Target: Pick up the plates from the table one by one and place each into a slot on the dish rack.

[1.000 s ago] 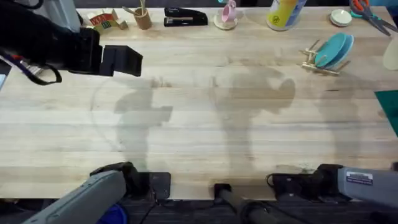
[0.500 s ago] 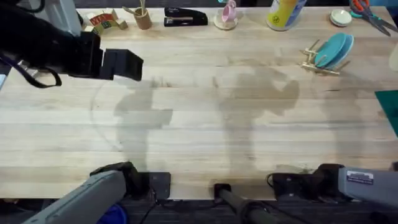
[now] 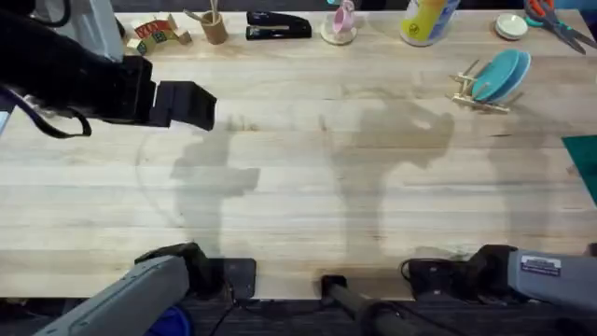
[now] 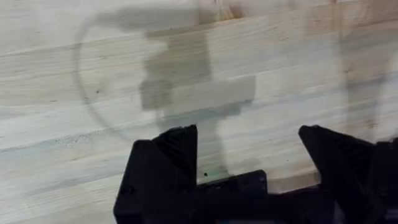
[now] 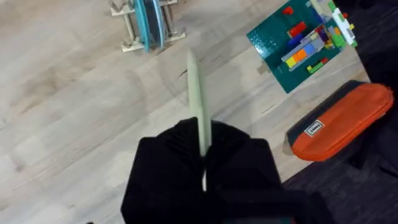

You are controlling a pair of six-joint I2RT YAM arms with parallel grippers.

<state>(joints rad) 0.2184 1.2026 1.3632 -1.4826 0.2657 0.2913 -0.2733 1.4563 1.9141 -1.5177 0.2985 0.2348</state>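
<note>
Since approx. a sec ago the left arm has slid a bit toward the near edge over the far-left part of the table (image 3: 298,187); its gripper (image 3: 182,103) sits slightly closer to the near edge now. The shadow blots mid-table have drifted toward the right edge & the rack, which suggests the right arm, up high, is travelling that way w/ its load. Nothing else has moved: the dish rack (image 3: 485,89) is at the far-right corner w/ teal plates (image 3: 499,73) already standing in it.

Judgement: this looks like the carry phase of one more plate, w/ slotting not yet done; the left arm seems idle, just clearing space.

View differences: the right wrist cam gives what overhead can't. The right gripper (image 5: 202,158) has its fingers pinched tight on a pale cream-yellow plate (image 5: 197,99), held edge-on & upright, above bare planks. Ahead of it is the dish rack (image 5: 146,28) w/ teal plates (image 5: 149,25) in its slots, well apart from the held plate. That cam also shows a teal tray of coloured bricks (image 5: 298,43) & an orange pouch (image 5: 342,121) at the table's edge. The left wrist cam shows the left gripper (image 4: 252,162) spread wide, holding nothing, over bare wood w/ its own shadow. Overhead alone gives the far-edge clutter: stapler (image 3: 278,25), yellow bottle (image 3: 424,21), scissors (image 3: 550,19).
</note>
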